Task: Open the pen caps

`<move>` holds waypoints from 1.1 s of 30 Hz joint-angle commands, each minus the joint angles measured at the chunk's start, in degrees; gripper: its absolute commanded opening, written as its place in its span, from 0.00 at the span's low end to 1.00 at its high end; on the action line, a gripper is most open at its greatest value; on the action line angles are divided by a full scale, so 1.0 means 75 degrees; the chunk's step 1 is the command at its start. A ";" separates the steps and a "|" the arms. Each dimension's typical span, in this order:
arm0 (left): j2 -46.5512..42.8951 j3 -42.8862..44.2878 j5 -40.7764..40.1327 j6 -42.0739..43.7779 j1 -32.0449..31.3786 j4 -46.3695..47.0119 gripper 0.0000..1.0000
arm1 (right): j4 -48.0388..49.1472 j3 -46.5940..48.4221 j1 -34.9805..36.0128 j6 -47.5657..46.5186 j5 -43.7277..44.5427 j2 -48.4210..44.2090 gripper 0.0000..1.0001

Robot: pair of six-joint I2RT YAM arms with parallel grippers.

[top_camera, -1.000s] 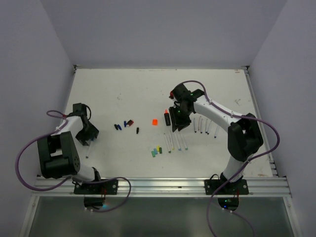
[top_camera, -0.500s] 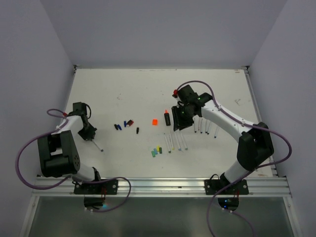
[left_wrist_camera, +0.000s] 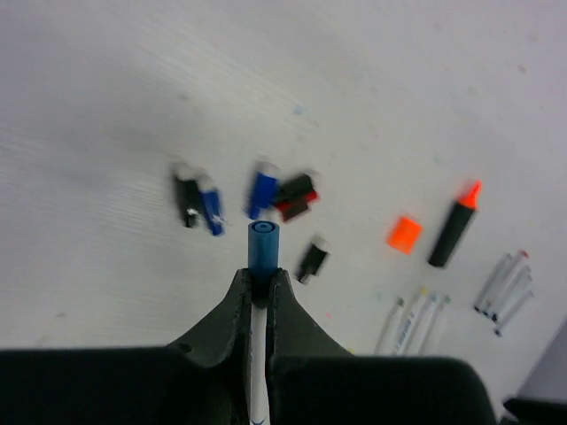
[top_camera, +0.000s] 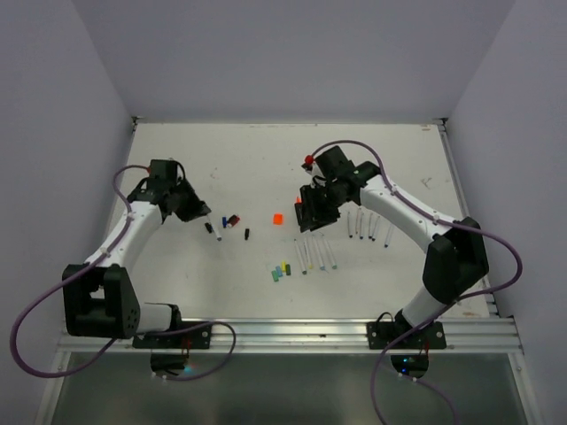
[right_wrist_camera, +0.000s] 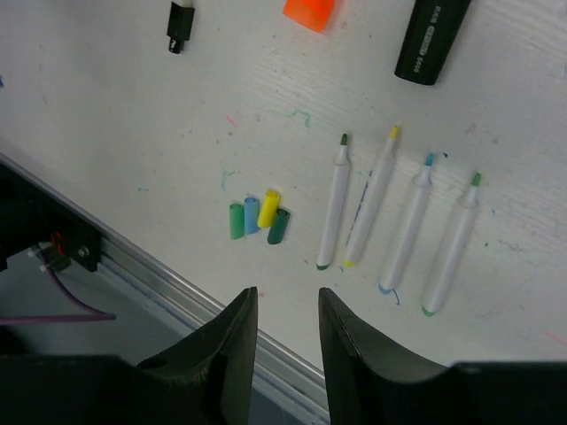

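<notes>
The left fingers [left_wrist_camera: 237, 305] are pressed shut on a slim white pen [left_wrist_camera: 257, 354]. They pinch the lower part of its blue cap [left_wrist_camera: 262, 248], which is on the pen and pokes out past the fingertips. Loose caps lie on the white tabletop [top_camera: 248, 159] just ahead of those fingertips. A black and blue pair [left_wrist_camera: 198, 202] sits ahead and to the left, a blue one [left_wrist_camera: 261, 188] touches a red-and-black one [left_wrist_camera: 296, 193] straight ahead, and a small black cap [left_wrist_camera: 312, 259] lies just right of the held cap. Farther right are the orange cap [left_wrist_camera: 404, 234] and, near it, the black marker [left_wrist_camera: 454, 228] with its orange tip bare. The right fingers [right_wrist_camera: 232, 332] stand partly apart with nothing between them, above the tabletop. Just beyond their tips four short caps [right_wrist_camera: 257, 218], green, pale blue, yellow and dark green, lie side by side. To the right of these is a row of four uncapped pens [right_wrist_camera: 372, 199], their coloured tips pointing away from the fingers.
</notes>
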 commanded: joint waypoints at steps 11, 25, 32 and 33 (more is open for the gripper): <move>-0.1291 -0.0640 0.2807 -0.1714 -0.1373 0.1854 0.00 | 0.3068 0.0880 0.0221 0.1521 -0.3790 0.0653 0.44; -0.1362 -0.0441 0.2948 -0.2524 -0.1971 0.2559 0.00 | 0.4667 0.0774 0.1041 0.2862 -0.3841 0.1297 0.47; -0.1432 -0.0406 0.2925 -0.2396 -0.1994 0.2442 0.00 | 0.3977 0.0715 0.1124 0.2370 -0.3080 0.0924 0.47; -0.1420 -0.0417 0.2901 -0.2372 -0.1994 0.2418 0.00 | 0.3883 0.0738 0.1135 0.2300 -0.2998 0.0865 0.47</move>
